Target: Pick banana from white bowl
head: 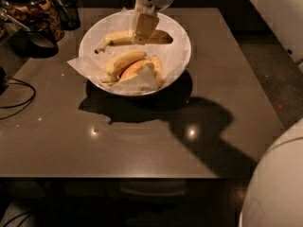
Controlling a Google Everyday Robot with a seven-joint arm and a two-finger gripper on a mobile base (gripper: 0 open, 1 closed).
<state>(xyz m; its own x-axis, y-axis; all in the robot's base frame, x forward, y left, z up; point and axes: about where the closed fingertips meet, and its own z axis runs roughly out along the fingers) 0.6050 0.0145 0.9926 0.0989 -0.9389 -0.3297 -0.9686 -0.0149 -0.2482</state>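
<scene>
The white bowl [185,56], lined with crinkled white paper, stands at the far middle of the dark table. My gripper [143,34] reaches down from the top of the view over the far half of the bowl. It is shut on the middle of the banana [116,38]. The banana is long, pale yellow and nearly level, with its dark stem to the left and its dark tip to the right. It hangs a little above the shorter yellow-orange fruit pieces [125,63] that lie in the bowl.
Glass jars [35,8] and a dark cup [66,4] stand at the far left, with a black scoop [28,34] before them. A black cable [16,96] lies at the left edge. My white body [277,183] fills the lower right corner.
</scene>
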